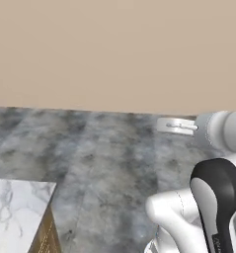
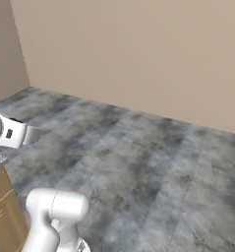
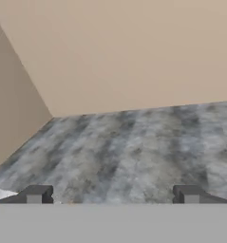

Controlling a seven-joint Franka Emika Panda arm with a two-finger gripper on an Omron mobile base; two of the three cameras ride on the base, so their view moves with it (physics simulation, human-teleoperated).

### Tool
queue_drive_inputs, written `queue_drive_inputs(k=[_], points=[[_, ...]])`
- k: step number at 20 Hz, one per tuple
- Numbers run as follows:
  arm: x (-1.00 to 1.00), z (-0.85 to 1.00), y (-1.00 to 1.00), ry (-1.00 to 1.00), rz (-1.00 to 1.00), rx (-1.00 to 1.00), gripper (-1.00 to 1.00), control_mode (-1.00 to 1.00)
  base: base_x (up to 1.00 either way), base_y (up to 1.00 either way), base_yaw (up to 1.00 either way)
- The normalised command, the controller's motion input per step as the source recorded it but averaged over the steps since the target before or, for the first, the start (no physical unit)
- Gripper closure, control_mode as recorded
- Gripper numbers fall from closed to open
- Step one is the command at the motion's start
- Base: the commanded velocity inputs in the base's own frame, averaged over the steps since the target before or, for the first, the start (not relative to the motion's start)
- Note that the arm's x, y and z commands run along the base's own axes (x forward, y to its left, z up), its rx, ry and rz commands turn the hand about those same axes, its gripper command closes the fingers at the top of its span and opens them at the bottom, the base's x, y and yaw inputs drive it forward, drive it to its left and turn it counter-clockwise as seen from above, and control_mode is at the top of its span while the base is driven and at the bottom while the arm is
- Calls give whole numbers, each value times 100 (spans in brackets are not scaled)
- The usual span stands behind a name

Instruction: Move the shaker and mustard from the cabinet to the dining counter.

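In the hand view the pincer (image 3: pixel 113 194) is seen with its two dark fingertips (image 3: pixel 36 194) set wide apart at the bottom of the picture, and nothing is held between them: it is open and empty. Ahead of the pincer a grey mottled floor (image 3: pixel 134 152) is spread out, and beyond that a plain beige wall (image 3: pixel 143 52) is met. To the left of the pincer a second, darker beige wall (image 3: pixel 10 109) is joined to the first in a corner.

In the left base view, a corner of the dining counter (image 1: pixel 16 207) is shown at the lower left, well to the left of and below the arm: a white marble slab with grey veins, carried on a wooden base (image 1: pixel 46 236). No shaker and no mustard bottle are seen on the visible part of this bench. The white arm (image 1: pixel 208 207) with its dark joint is seen at the lower right, and the hand is held out level above the floor, pointed toward the wall.

In the right base view, the wooden side of the bench (image 2: pixel 3 216) is seen at the lower left edge, just beside the arm's white link (image 2: pixel 55 216). The hand is shown at the left edge, with the floor and the wall lying in front of it.
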Motion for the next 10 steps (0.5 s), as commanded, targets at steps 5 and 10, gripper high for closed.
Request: queue_drive_inputs(k=[5,10], points=[[0,0,0,0,0,0,-100,100,0,0,-100],[0,0,0,0,0,0,-100,100,0,-22,-93]])
